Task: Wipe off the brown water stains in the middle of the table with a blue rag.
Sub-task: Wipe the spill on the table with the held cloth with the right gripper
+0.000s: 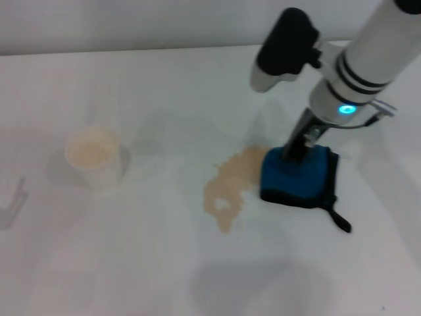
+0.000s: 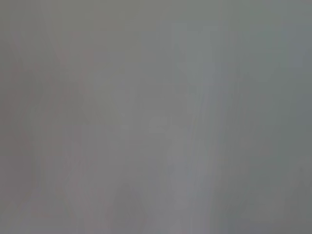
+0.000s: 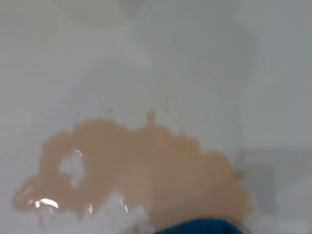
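The right gripper (image 1: 294, 153) presses down into the top of the rag (image 1: 297, 176), its fingers sunk into the blue cloth so that I cannot tell whether they pinch a fold or merely bear on it. The rag sits bunched on the table (image 1: 131, 263), touching the right edge of the stain (image 1: 230, 184), with its black loop tab trailing away on the far side from the spill. The stain spreads leftward from the rag as a tan blotch with a pale hole in it; the right wrist view shows it wet and glinting (image 3: 141, 165), a sliver of blue rag (image 3: 200, 227) at its near edge. A paper cup (image 1: 94, 157) stands well apart to the left. The left gripper is out of sight (its wrist view shows only blank grey). The rag looks soft, light and limp, so it will likely fold or roll under a sideways push; steady downward pressure near its middle should drag it flat across the slick liquid, which will probably smear before it soaks in.
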Motion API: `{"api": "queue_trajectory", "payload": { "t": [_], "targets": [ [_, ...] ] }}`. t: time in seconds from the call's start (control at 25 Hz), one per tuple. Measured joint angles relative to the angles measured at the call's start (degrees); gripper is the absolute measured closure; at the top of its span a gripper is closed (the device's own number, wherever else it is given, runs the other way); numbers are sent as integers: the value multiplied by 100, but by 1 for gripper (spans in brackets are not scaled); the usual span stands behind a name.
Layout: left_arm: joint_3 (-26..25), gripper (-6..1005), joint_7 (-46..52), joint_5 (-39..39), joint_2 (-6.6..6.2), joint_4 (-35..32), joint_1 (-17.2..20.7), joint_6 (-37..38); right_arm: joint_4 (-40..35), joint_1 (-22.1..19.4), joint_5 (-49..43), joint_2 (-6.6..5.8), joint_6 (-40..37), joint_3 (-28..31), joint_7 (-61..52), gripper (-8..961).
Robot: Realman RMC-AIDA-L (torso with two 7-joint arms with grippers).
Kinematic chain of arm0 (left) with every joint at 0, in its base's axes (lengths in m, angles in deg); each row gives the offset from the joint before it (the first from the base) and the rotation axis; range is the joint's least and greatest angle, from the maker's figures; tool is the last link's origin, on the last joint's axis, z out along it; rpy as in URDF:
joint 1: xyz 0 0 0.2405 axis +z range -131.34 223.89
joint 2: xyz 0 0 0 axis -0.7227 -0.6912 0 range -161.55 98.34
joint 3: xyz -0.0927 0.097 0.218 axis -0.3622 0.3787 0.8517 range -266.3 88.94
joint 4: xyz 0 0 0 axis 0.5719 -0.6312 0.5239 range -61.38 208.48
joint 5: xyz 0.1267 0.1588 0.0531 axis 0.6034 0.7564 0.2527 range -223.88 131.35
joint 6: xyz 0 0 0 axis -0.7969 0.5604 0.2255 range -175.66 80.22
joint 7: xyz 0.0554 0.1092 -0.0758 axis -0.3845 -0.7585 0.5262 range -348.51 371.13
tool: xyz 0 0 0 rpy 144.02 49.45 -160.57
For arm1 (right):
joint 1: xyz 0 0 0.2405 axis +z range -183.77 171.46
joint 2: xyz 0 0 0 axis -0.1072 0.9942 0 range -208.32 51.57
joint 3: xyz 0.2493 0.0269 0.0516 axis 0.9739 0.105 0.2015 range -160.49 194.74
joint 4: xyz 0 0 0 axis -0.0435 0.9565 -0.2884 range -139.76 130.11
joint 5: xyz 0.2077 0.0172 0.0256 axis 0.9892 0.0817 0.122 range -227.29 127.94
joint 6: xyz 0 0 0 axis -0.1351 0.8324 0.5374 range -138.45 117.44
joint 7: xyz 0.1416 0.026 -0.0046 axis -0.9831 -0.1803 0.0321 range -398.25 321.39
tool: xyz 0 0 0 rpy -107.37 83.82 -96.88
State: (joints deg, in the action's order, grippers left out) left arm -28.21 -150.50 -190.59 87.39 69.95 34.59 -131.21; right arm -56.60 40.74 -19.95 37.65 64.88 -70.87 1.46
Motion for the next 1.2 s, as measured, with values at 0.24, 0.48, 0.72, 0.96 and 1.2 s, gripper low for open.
{"api": "queue_trajectory", "payload": {
  "t": [0.24,0.48,0.72,0.96,1.2],
  "targets": [
    [0,123,0,2,0,-1,4,3,-20,245,824,17,-224,-858,-87,903],
    [0,123,0,2,0,-4,-23,2,-224,371,1716,17,-106,-1600,-32,903],
    [9,122,0,1,0,-41,-29,-40,-435,384,2539,16,302,-1787,283,903],
    [18,122,0,14,9,-55,-44,-60,-406,436,2913,16,229,-1963,500,906],
    [18,122,0,66,19,-54,-44,-63,12,639,2857,16,-576,-2228,496,907]
  ]
}}
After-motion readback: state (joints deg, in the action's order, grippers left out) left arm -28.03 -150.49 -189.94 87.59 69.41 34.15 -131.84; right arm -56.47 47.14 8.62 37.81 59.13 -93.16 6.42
